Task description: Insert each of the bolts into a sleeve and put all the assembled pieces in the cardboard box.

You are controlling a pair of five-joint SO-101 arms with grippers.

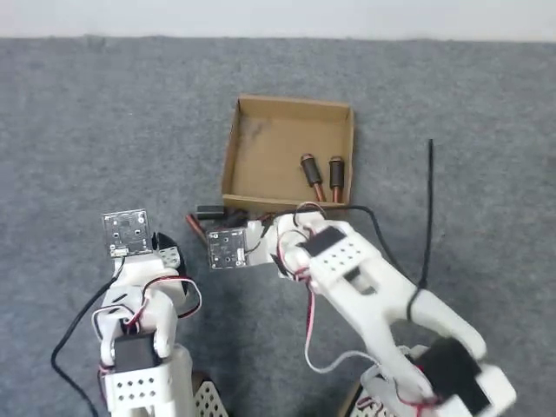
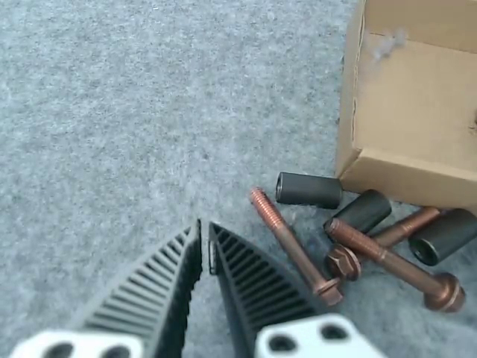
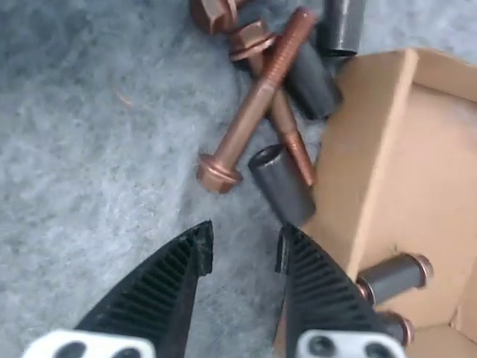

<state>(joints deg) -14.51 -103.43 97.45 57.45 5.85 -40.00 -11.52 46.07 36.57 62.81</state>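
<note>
Though near gripper [image 3: 242, 246], sleeve [image 3: 279, 183] against box [image 3: 358, 171].

Robotics lab tabletop: grey felt mat [image 1: 104, 113], pale wall strip [image 1: 278, 17], 2 white hobby arms [image 1: 373, 287] with exposed wires [image 1: 429, 200]

Copper bolts [image 2: 294, 246], black sleeves [image 2: 309, 190], tan box [image 2: 406, 175]

your table [image 1: 104, 113] is grey and carpet-like all over. the cardboard box [image 1: 229, 161] sits on it open side up, toward 12 o'clock from the middle of the high view. off the box's 7 o'clock corner you have a loose heap: three copper bolts [image 2: 294, 246], two of them crossing, and three dark sleeves [image 2: 309, 189] lying on their sides, just beside the box wall. a black cable [image 1: 429, 200] sticks up off your right arm at the box's 3 o'clock.
</note>
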